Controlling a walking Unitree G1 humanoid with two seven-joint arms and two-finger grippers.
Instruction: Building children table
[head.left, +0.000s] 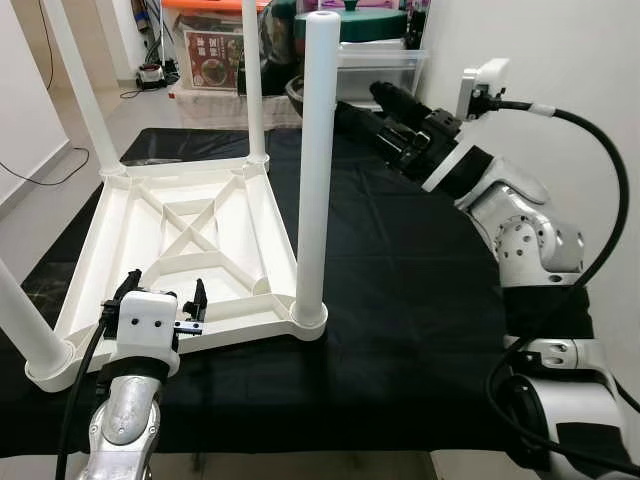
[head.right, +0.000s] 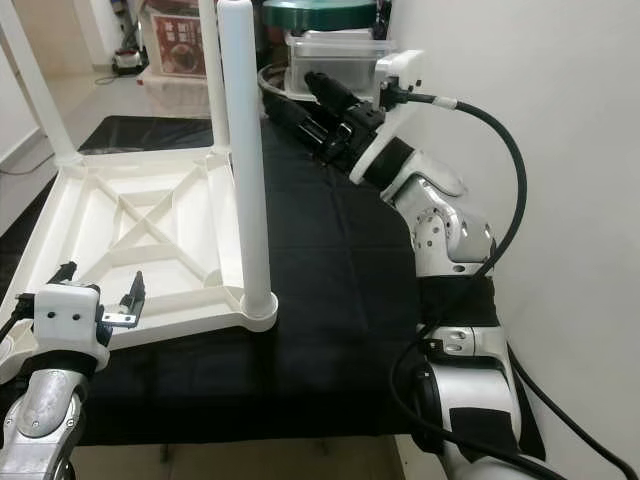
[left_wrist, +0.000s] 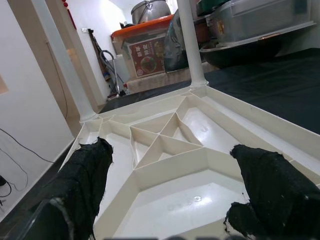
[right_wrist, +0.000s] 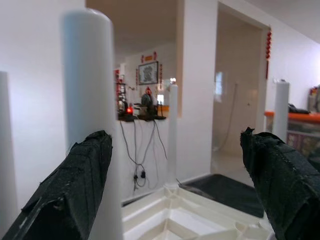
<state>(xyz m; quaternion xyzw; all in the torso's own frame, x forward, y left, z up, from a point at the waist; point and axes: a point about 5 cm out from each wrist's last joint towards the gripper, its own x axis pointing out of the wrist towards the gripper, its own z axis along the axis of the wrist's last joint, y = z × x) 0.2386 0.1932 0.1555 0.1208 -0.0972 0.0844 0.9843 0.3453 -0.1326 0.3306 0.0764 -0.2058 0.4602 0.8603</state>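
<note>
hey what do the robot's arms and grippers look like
Both arms are silver metal with rounded joints. The right arm has black segments and a thick black cable looping to a white wrist box. Each gripper, left and right, has two long black fingers; the left has a white housing.

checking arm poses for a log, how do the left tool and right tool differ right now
The left tool sits low at the near edge of the upturned white plastic table top, pointing across its ribbed underside. The right tool is raised well above the black cloth, pointing at the upper part of the nearest tall white cylindrical table leg. The left wrist is about level; the right arm reaches in from the side. Both have open black fingers and hold nothing.
</note>
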